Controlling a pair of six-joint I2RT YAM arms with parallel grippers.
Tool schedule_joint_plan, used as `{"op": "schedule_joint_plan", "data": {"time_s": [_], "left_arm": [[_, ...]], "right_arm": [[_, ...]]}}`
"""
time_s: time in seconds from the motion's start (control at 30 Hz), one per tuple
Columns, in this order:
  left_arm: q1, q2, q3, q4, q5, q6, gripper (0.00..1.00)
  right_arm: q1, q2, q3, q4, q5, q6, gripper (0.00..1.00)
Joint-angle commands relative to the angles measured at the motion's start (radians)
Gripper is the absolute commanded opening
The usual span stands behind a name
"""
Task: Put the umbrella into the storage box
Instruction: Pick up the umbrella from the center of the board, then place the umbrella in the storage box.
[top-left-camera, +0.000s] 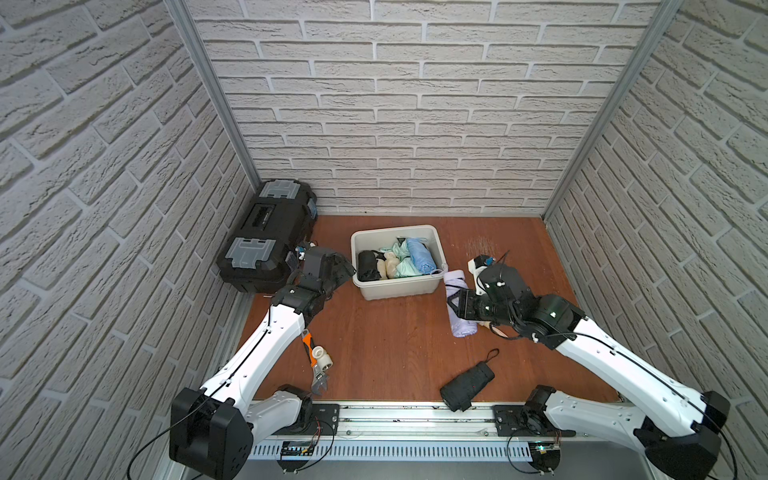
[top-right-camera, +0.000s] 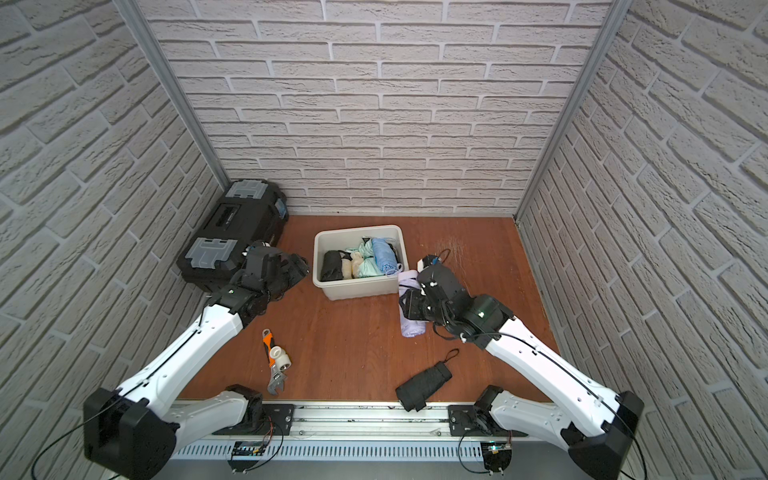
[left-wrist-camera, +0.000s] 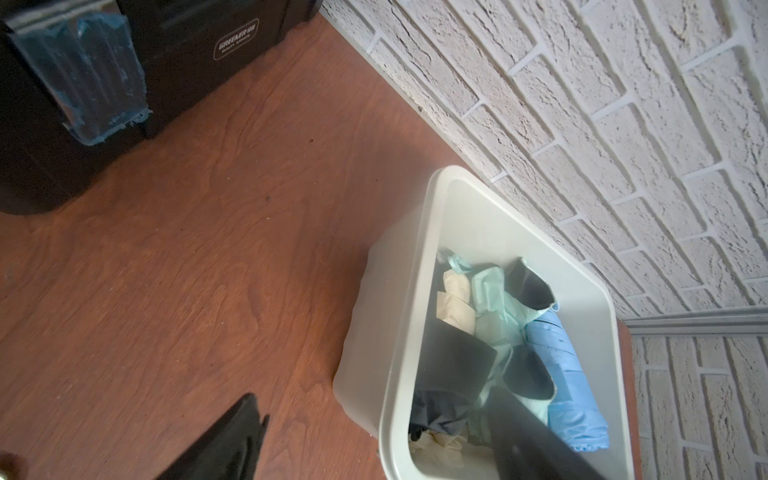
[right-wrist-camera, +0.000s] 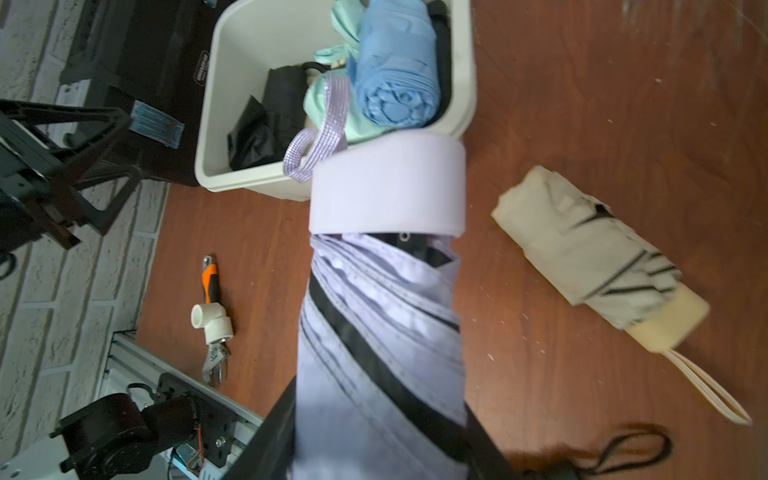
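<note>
While the right pincer (right-wrist-camera: 378, 415) clamps the lilac umbrella (right-wrist-camera: 382, 324), its arm hides most of the beige umbrella (right-wrist-camera: 582, 249) in both top views; the left pincer (left-wrist-camera: 374, 399) gapes beside the storage box (top-left-camera: 395, 230).

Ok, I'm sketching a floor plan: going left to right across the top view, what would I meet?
The black toolbox → storage box → lilac umbrella.
</note>
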Motion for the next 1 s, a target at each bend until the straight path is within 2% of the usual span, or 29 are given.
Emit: {"op": "schedule_joint_plan", "data": {"time_s": [0.0,0.13,0.3,0.97], "left_arm": [[0.011,0.004,-0.015,0.045,0.033,0.018,0.88],[0.015,0.006,-0.017,0.052,0.043,0.045,0.87],[0.023,0.020,-0.016,0.070,0.064,0.069,0.86],[0.047,0.101,-0.019,0.135,0.120,0.113,0.70]], "right_arm": [[-0.004,0.120,0.131,0.148,-0.097,-0.030,0.47],[-0.004,0.276,0.256,0.191,-0.164,-0.007,0.47],[-0.004,0.443,0.373,0.262,-0.170,0.030,0.46],[-0.028,1.067,0.926,0.258,-0.276,0.158,0.44]]}}
